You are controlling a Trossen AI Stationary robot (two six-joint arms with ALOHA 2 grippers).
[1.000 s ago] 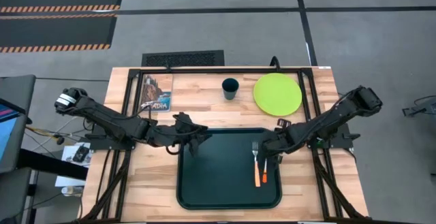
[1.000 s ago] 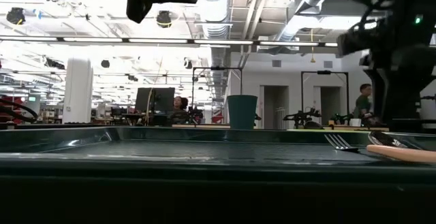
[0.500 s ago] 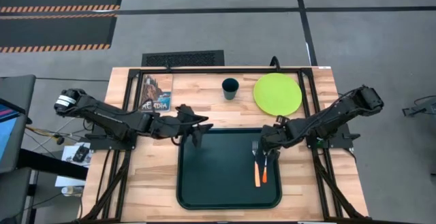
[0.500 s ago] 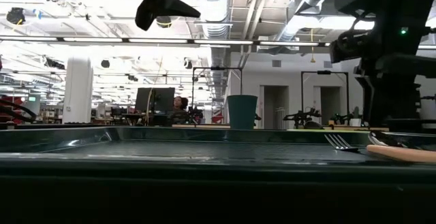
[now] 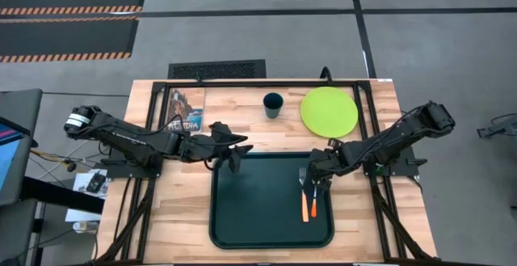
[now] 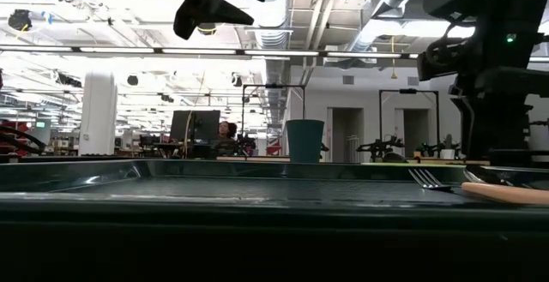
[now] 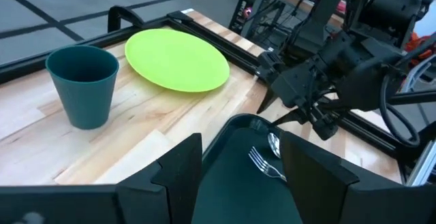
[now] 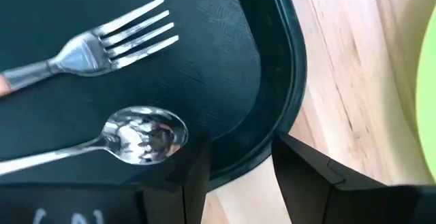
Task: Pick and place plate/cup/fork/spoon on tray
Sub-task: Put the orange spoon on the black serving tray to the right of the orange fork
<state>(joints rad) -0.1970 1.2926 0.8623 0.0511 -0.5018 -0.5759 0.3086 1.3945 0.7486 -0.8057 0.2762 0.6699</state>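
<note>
I'm holding the right gripper (image 5: 321, 171) empty and open above the fork (image 5: 304, 192) and spoon (image 5: 314, 197), both on the tray (image 5: 250, 209). The left gripper (image 5: 234, 149), open, has swung toward the cup (image 5: 273, 104) and plate (image 5: 329, 110), which remain on the table.

grey floor (image 5: 266, 35); bright ceiling lights (image 6: 129, 51)

L gripper (image 5: 234, 147) hangs over the far-left corner of the big dark green rectangular tray (image 5: 250, 217), w/ the small dark teal cup (image 5: 273, 104) and round lime-green plate (image 5: 329, 110) beyond it to its right on the wood tabletop (image 5: 186, 217). R gripper (image 5: 317, 171) sits over the tray's far-right corner, directly above the orange-handled silver fork (image 5: 304, 195) and orange-red-handled spoon (image 5: 313, 199), which lie side by side inside the tray. A small picture booklet (image 5: 187, 109) lies beyond the L gripper, to its left.
</note>
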